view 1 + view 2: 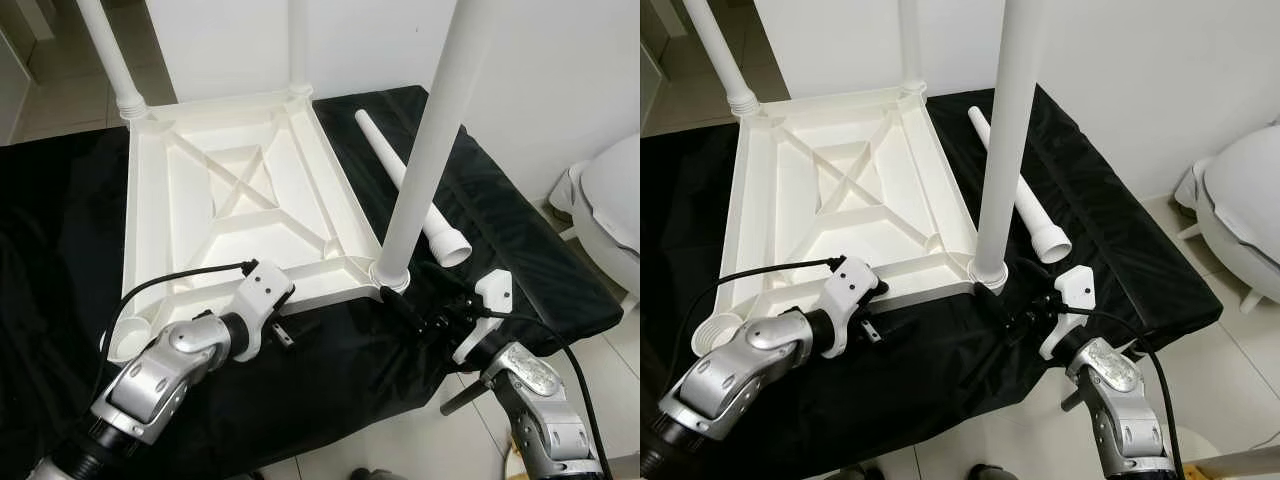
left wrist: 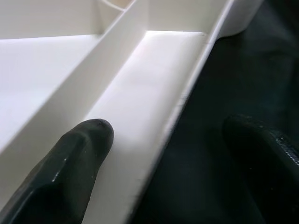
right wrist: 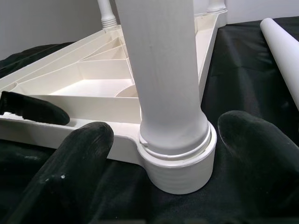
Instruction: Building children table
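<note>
left claw [image 1: 283, 333] released, astride tabletop [image 1: 240, 190] rim at 6 o'clock | right claw [image 1: 415, 312] released, flanking leg [image 1: 425, 150] base | spare leg [image 1: 410, 190] at 3 o'clock

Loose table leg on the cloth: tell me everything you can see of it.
The loose leg is a white, plastic-looking tube that tapers toward its far end, with a flared, ringed collar at the near, open end. It lies flat on the black cloth, angled alongside the right edge of the upturned tabletop without touching it. Neither gripper holds it; its collar rests near the mounted leg.

Black-covered bench [image 1: 60, 230] w/ upturned white tabletop [image 1: 240, 200], loose leg [image 1: 410, 185]
</note>
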Controlling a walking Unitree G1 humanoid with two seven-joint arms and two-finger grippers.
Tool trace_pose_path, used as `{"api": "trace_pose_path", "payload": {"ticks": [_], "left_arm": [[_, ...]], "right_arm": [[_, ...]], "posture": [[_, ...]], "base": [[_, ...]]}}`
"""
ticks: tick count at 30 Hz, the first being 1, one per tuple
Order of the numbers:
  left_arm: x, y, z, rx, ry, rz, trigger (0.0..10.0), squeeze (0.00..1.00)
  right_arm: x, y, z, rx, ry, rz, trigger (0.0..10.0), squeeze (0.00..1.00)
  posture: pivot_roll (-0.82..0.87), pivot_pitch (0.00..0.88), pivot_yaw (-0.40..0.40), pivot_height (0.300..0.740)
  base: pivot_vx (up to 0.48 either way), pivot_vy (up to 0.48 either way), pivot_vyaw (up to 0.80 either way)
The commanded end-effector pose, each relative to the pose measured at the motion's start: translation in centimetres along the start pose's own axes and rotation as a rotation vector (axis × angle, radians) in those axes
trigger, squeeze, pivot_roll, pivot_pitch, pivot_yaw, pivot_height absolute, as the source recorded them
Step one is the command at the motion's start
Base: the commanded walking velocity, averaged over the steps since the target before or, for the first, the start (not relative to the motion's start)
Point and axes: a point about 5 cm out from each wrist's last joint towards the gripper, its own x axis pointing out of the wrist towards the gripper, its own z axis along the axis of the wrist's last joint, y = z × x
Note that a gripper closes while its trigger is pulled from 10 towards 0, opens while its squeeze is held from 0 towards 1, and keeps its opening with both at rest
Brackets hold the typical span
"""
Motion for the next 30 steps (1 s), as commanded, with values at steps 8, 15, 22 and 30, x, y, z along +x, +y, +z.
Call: {"api": "trace_pose_path", "payload": {"ticks": [8, 15, 22, 30], "left_arm": [[0.1, -0.3, -1.1, -0.099, 0.061, 0.015, 0.0, 0.00], [0.0, -0.8, -1.7, -0.094, 0.092, 0.010, 0.0, 0.00], [-0.2, -0.3, -1.8, -0.107, 0.112, 0.069, 0.0, 0.00], [-0.7, -0.9, -1.5, -0.110, 0.118, 0.081, 0.0, 0.00]], "right_arm": [[0.2, -0.1, -0.1, -0.011, 0.001, 0.001, 10.0, 0.00], [0.5, -0.2, 0.0, -0.018, -0.003, 0.008, 10.0, 0.00], [0.6, -0.4, 0.0, -0.024, -0.003, 0.009, 10.0, 0.00], [1.0, -0.6, 0.1, -0.029, -0.006, 0.020, 10.0, 0.00]], "posture": [[-0.05, 0.129, 0.036, 0.740], [-0.04, 0.130, 0.034, 0.740], [-0.04, 0.133, 0.029, 0.740], [-0.03, 0.136, 0.021, 0.740]], "base": [[0.000, 0.000, 0.00], [0.000, 0.000, 0.00], [0.000, 0.000, 0.00], [0.000, 0.000, 0.00]]}}
